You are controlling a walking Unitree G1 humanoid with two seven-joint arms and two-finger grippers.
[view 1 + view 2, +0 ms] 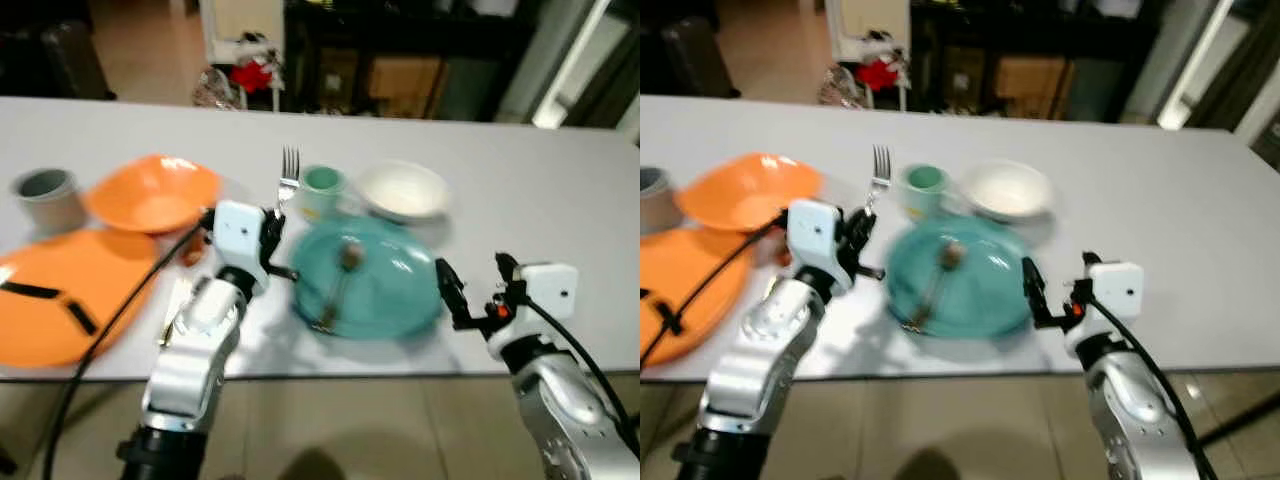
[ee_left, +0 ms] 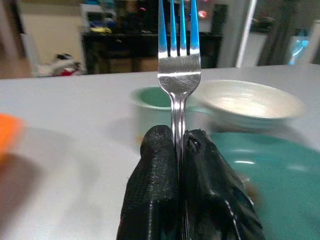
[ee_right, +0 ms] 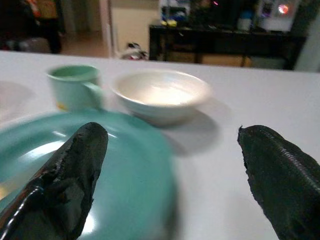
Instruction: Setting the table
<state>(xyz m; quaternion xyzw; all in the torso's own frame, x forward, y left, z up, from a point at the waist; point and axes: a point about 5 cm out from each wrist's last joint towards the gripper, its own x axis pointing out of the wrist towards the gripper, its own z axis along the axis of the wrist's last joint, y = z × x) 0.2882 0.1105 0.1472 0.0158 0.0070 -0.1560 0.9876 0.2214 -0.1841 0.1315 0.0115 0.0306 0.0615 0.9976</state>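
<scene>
A stiff, light, probably slippery fork [image 2: 178, 75] is clenched at its handle by the left gripper [image 2: 182, 150] near the bench's front edge; the right gripper [image 3: 170, 165] is held released.

Two silver arms carry white wrist boxes and black cables (an orange spot beside the right one), ending in black-fingered grippers.

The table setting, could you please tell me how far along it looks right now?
Partly done. The teal plate is down with a spoon lying on it, and the green mug and white bowl stand behind it. The left pincer holds the fork, not yet laid. The right pincer is open by the plate's edge.
</scene>
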